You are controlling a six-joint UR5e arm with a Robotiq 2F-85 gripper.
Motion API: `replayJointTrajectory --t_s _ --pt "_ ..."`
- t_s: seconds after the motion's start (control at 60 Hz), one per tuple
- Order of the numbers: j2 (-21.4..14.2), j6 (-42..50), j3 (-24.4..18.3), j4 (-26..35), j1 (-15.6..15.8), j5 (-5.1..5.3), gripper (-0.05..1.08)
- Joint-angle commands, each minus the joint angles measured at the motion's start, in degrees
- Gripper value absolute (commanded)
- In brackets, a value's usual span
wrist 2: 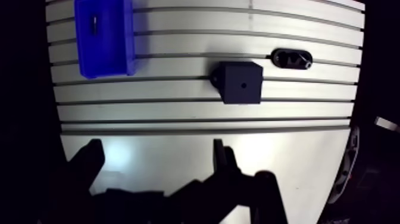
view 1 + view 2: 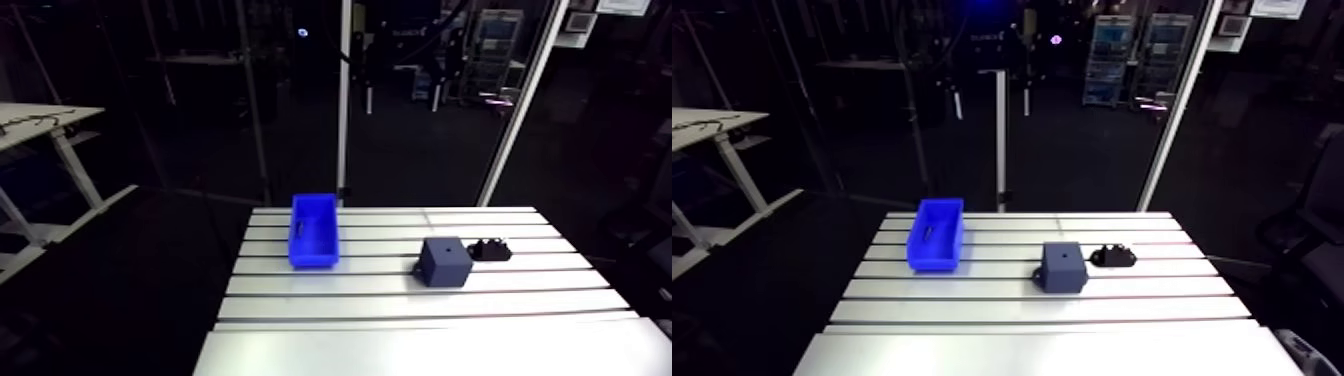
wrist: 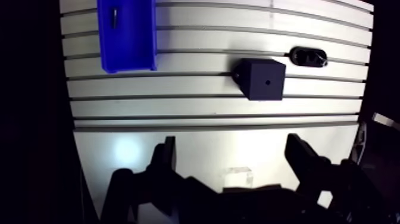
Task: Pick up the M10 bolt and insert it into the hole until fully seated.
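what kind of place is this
Probably a robotics lab test bench: a slotted aluminium table, a blue plastic bin holding a small dark bolt, a dark cube block with a hole in its top, and an open two-finger gripper hovering over the table.

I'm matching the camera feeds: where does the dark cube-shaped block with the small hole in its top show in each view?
Arm view: the dark cube-shaped block stands on the slotted aluminium table, right of the blue plastic bin.
Wrist view: the block sits ahead of the open gripper, not touching it.
Shared landmark: the blue plastic bin, beside the block in both.
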Motion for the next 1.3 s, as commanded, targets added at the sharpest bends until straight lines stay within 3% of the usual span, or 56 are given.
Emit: replayJointTrajectory --t_s 0.017,0.267,0.45,0.483,0.517,0.667,0.717,0.75,0.767,0.8,0.817,0.833,0.85,0.867,0.917,1.167,1.3 --pt "0.0 -0.9 -0.2 -0.2 -0.4 -0.14 0.01" --pt "-0.3 -3.1 1.6 -5.0 -2.3 -0.30 0.01" --pt "-0.4 -8.3 4.6 -10.1 -8.6 -0.14 0.01" --pt "-0.4 -9.7 5.9 -13.9 -11.4 0.20 0.01" --pt "-0.4 -10.4 6.6 -15.7 -12.4 0.59 0.01" --pt "0.0 -13.0 7.7 -18.3 -14.1 1.44 0.01" --pt "0.4 -14.6 8.1 -18.4 -15.1 2.16 0.01" --pt "0.4 -17.3 8.5 -18.4 -17.6 3.59 0.01" --pt "0.4 -17.3 8.5 -18.4 -17.6 3.59 0.01" --pt "0.4 -19.8 9.0 -18.4 -20.1 5.35 0.01" --pt "0.4 -19.8 9.0 -18.4 -20.1 5.35 0.01" --pt "0.4 -20.7 9.1 -18.6 -21.3 6.22 0.01" --pt "0.4 -20.7 9.1 -18.6 -21.3 6.22 0.01" --pt "0.6 -21.6 9.2 -18.9 -22.4 7.03 0.01" --pt "1.1 -23.0 9.7 -20.0 -23.8 7.83 0.01" --pt "3.3 -24.6 11.5 -23.0 -25.1 7.78 0.01" --pt "3.9 -26.8 14.3 -28.8 -26.6 7.94 0.01"
